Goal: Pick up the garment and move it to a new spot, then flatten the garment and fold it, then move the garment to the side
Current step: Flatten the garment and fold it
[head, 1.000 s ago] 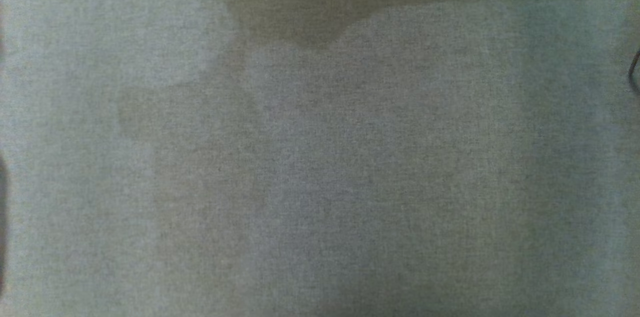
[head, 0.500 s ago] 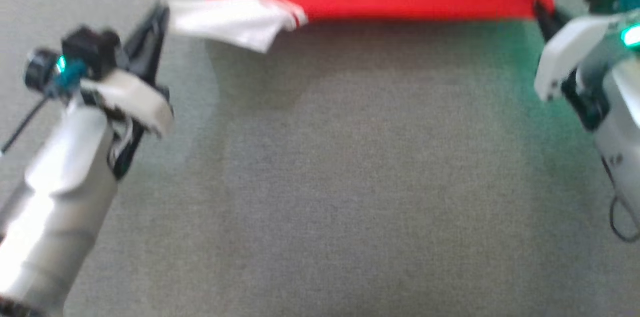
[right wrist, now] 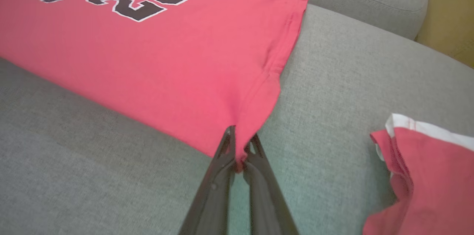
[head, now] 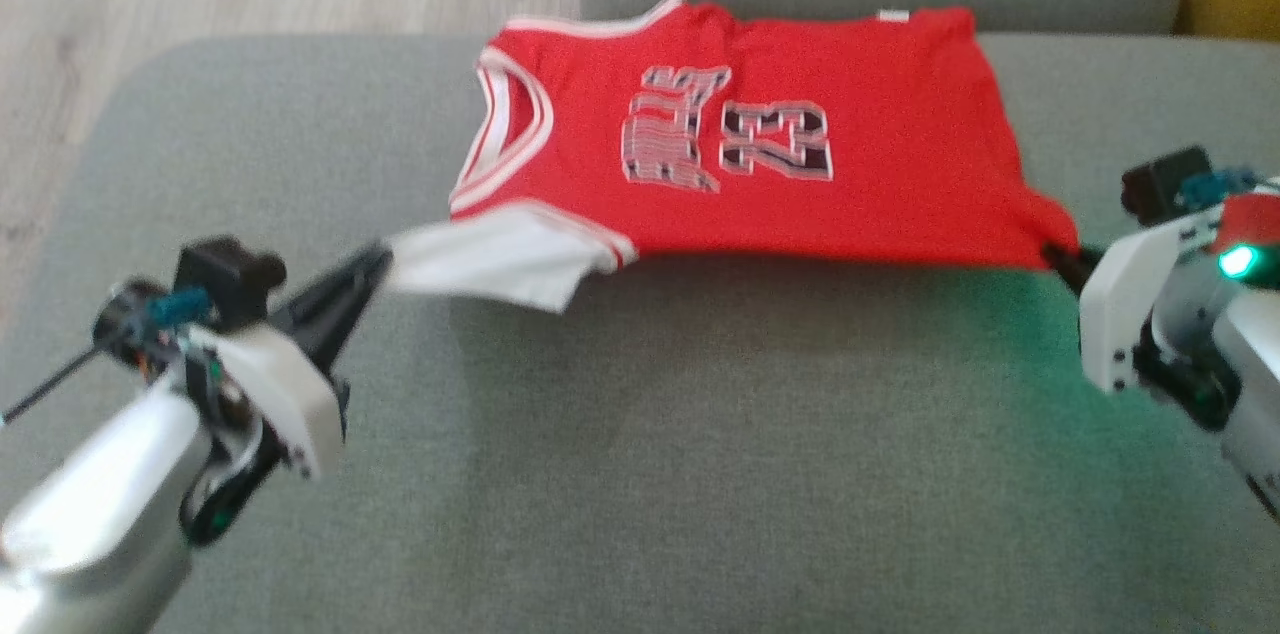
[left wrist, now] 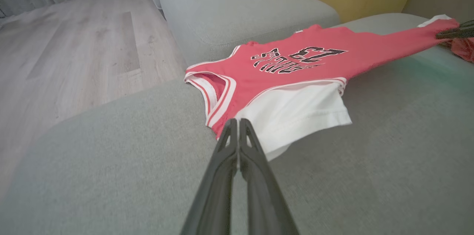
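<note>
Red jersey [head: 760, 184]: white sleeve clamped at tips of left gripper [head: 375, 264]; hem corner clamped at tips of right gripper [head: 1062, 259]; body spread between them.

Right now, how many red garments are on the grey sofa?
2. The numbered jersey is stretched between the left pincer and the right pincer. A second red garment lies further right, partly cut off; others may be hidden.

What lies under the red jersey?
Grey sofa cushion shows below the near edge of the jersey, which the left hand and right hand pinch. Anything beneath its middle is covered.
</note>
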{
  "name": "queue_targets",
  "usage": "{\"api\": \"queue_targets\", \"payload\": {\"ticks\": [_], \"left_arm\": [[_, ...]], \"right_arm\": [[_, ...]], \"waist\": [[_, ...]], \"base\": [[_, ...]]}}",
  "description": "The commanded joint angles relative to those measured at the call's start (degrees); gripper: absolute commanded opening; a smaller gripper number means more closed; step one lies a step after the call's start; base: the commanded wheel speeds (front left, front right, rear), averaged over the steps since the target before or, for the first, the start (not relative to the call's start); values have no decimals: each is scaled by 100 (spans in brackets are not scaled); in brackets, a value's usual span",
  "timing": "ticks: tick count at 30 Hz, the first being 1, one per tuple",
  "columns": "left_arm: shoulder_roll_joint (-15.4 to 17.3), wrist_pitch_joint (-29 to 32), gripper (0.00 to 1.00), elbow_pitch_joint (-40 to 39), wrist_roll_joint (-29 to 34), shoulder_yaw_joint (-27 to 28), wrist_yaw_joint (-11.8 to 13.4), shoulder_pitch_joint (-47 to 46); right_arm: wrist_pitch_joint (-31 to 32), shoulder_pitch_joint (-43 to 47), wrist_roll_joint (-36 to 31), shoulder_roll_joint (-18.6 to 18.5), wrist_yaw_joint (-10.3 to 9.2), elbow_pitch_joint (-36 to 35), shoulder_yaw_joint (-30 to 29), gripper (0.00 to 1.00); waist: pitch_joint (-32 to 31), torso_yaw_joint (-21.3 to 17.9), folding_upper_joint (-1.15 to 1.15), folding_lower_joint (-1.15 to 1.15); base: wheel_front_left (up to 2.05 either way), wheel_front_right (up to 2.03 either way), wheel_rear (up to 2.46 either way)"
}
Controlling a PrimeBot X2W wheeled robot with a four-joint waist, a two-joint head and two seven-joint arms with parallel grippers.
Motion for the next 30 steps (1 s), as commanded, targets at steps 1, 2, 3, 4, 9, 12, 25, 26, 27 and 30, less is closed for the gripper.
{"api": "queue_targets", "payload": {"ticks": [1, 2, 3, 4, 9, 12, 25, 26, 27, 30], "left_arm": [[407, 114, 0, -238, -101, 254, 42, -95], [495, 232, 0, -391, -146, 239, 76, -6], [582, 357, 0, -542, -211, 227, 115, 96], [669, 478, 0, -695, -279, 213, 150, 203], [1097, 870, 0, -1413, -525, 147, 327, 717], [1287, 1003, 0, -1801, -651, 122, 444, 983], [1649, 1339, 0, -2744, -817, 52, 796, 1395], [1614, 1324, 0, -2719, -806, 63, 812, 1364], [1577, 1315, 0, -2686, -795, 69, 821, 1329], [1479, 1312, 0, -2537, -689, 48, 816, 1195]], "right_arm": [[47, 100, 146, -221, -4, -165, 49, 0], [95, 161, 249, -258, -4, -238, 94, 0], [153, 224, 342, -297, -4, -304, 145, 0], [225, 289, 438, -332, -4, -367, 197, 0], [739, 630, 836, -575, -4, -756, 505, 0], [950, 817, 1099, -761, -4, -1054, 582, 0], [1544, 1216, 1610, -1208, -4, -2005, 431, 0], [1552, 1209, 1600, -1199, -4, -2020, 391, 0], [1561, 1201, 1589, -1187, -4, -2031, 354, 0], [1594, 1167, 1527, -1126, -4, -2054, 257, 0]], "waist": [[-192, 22, 0, 1], [-242, 18, 0, 1], [-301, 12, 0, 1], [-368, 2, 0, 1], [-685, -41, 0, 1], [-799, -72, 0, 1], [-769, -203, 0, 1], [-739, -211, 0, 1], [-707, -220, 0, 1], [-608, -257, 0, 1]], "base": [[0, 0, 0], [0, 0, 0], [0, 0, 0], [0, 0, 0], [0, 0, 0], [0, 0, 0], [0, 0, 0], [0, 0, 0], [0, 0, 0], [0, 0, 0]]}}
